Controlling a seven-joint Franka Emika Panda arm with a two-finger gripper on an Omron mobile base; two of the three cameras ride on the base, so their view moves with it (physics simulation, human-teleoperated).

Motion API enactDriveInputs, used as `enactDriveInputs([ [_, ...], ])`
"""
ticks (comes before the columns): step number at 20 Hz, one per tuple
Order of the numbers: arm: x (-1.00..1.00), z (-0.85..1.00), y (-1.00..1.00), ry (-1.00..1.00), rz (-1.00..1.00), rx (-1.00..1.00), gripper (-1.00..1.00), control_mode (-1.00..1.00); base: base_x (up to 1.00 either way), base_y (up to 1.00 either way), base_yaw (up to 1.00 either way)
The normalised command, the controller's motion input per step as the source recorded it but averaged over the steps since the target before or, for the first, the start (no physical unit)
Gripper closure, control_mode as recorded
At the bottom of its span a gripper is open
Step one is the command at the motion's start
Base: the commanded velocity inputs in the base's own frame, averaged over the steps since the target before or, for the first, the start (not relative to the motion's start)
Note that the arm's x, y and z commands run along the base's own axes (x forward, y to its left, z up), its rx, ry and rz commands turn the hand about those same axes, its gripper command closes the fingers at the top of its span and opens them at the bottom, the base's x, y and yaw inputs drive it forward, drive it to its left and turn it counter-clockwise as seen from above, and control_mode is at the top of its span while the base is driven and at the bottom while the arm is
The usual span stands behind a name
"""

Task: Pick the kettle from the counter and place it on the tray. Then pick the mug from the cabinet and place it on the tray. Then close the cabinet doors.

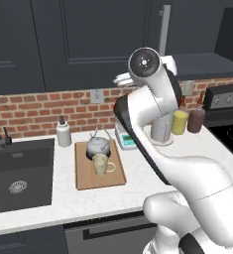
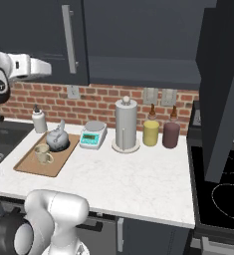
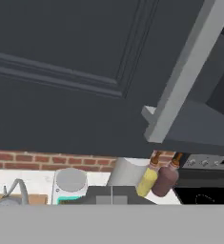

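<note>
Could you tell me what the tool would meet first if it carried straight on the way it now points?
Most likely the left cabinet door: the hand view looks straight onto its dark panel, with the bar handle off to one side. The remaining gap is hard to judge.

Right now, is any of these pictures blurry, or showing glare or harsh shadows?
Left base view: soft, slightly blurred, even light, faint shadow under the kettle. Right base view: no glare, the open cabinet door dark. Hand view: the door handle close and soft-edged, nothing glaring.
</note>
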Motion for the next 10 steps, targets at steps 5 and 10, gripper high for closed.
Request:
enactDriveInputs([
  [5,-1.0,0.04,-0.87,0.0,0.0,0.15,1.0,-1.0,0.0,0.0,0.0],
  [10,-0.64,-0.13,-0.89,0.09,0.0,0.24,1.0,-1.0,0.0,0.0,0.0],
])
